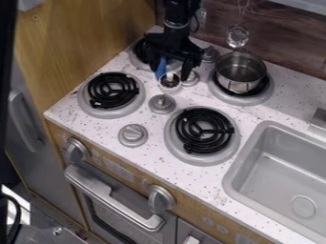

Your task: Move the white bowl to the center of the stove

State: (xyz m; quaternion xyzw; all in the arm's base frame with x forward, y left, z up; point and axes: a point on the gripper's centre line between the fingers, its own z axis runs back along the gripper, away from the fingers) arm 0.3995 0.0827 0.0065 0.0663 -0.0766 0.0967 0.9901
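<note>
My gripper [170,72] hangs over the rear left part of the stove [151,93], its two fingers spread apart and pointing down. Just below and between them is a small round whitish thing [170,82] with a dark inside; I cannot tell for certain whether it is the white bowl. A narrow blue thing [160,69] shows beside the left finger, its upper part hidden by the gripper. Whether either thing touches the fingers is unclear.
A metal pot [240,71] stands on the rear right burner. Black coils mark the front left burner [113,90] and front right burner [202,130], with grey knobs [161,103] among them. The sink [280,167] lies at the right, a wooden wall at the left.
</note>
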